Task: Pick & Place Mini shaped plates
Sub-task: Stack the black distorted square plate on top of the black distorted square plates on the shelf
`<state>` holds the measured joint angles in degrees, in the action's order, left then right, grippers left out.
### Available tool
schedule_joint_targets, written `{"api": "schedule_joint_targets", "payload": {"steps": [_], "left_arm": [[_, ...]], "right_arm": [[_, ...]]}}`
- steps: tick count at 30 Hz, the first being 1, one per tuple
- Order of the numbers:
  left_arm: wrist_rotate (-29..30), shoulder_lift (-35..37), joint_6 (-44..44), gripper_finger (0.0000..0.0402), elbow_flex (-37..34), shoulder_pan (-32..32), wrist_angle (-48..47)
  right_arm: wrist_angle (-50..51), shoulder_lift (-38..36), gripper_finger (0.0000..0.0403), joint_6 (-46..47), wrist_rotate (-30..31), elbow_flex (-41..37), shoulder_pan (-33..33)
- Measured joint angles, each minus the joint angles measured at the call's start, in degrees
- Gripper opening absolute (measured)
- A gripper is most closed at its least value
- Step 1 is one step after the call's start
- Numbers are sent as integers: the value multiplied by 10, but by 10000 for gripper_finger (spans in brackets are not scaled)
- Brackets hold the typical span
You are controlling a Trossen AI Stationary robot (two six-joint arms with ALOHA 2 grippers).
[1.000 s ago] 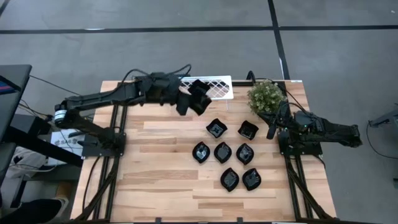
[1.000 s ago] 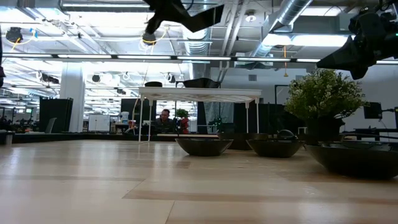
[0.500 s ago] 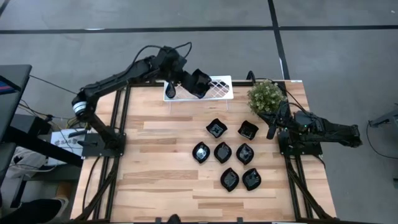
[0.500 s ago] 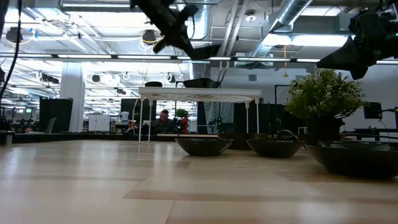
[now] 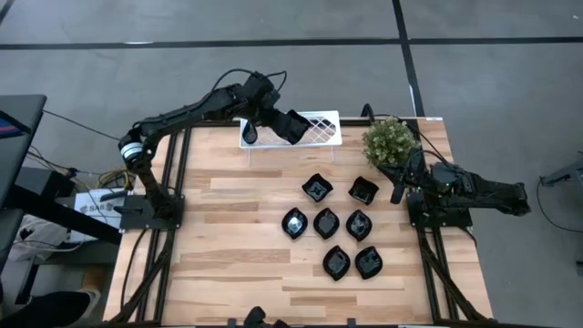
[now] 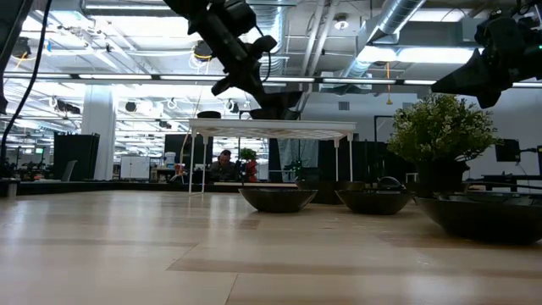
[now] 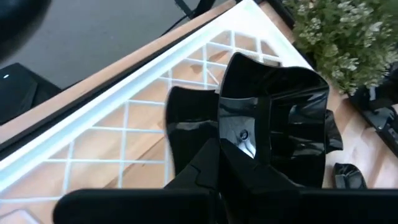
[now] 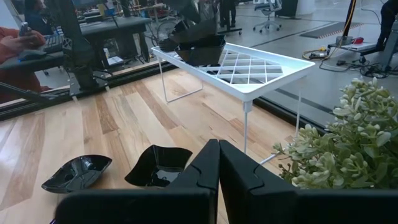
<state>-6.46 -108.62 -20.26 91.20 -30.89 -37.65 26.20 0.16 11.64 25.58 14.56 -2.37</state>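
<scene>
— Where was the left claw (image 5: 293, 126)?

— Reached out over the white lattice rack (image 5: 321, 133) at the far edge of the pale plank worktop (image 5: 228, 237). Its fingers were clamped on a glossy black plate (image 7: 273, 124) with a wavy, square-ish rim, tilted just above the wire grid. A second shiny black plate (image 7: 189, 134) lay on the grid beside it.

— And the other plates?

— Seven of them (image 5: 326, 222) sat on the worktop right of centre: two wavy squares in the far row, then leaf and oval shapes in a row of three and a row of two, close together. All smooth and reflective.

— The right side?

— A bushy green plant (image 5: 391, 141) stood at the far right corner. The right claw (image 5: 398, 189) waited just beside it, near the worktop's right edge, with its dark fingers pressed together and nothing between them.
</scene>
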Motion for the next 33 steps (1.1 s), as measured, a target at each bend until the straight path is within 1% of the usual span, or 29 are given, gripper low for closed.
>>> {"api": "schedule_joint_targets", "payload": {"steps": [6,16,33], "left_arm": [[0,0,-1,5,0,-14,-10],[-6,0,-14,5,0,-10,-18],[-3,-1,-10,7,0,-3,-13]], "right_arm": [[0,0,1,0,0,0,0],[0,0,1,0,0,0,0],[0,0,1,0,0,0,0]]}}
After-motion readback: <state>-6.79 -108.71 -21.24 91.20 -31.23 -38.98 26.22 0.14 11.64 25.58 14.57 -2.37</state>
